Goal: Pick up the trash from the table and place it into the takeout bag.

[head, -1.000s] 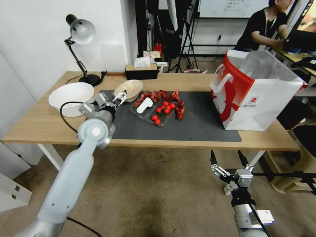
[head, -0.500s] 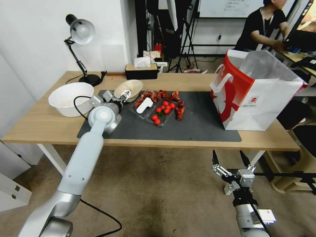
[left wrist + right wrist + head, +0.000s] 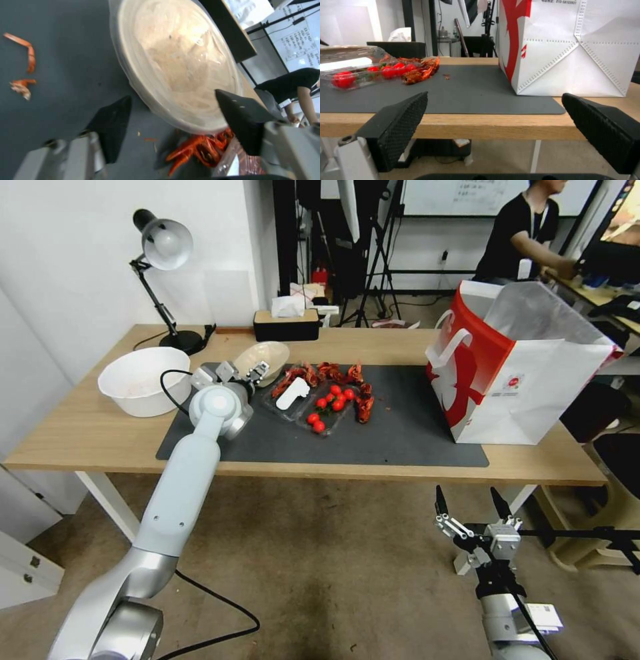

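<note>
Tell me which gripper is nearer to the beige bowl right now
Left. The left gripper is open at the near rim of the beige bowl on the mat. The right gripper hangs open below the table's front edge, far off.

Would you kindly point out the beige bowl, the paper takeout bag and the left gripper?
beige bowl (image 3: 180,57), left wrist view, inner surface.
white-and-red paper takeout bag (image 3: 533,387), head view, front panel.
left gripper (image 3: 173,125), left wrist view, midway between fingertips.
</note>
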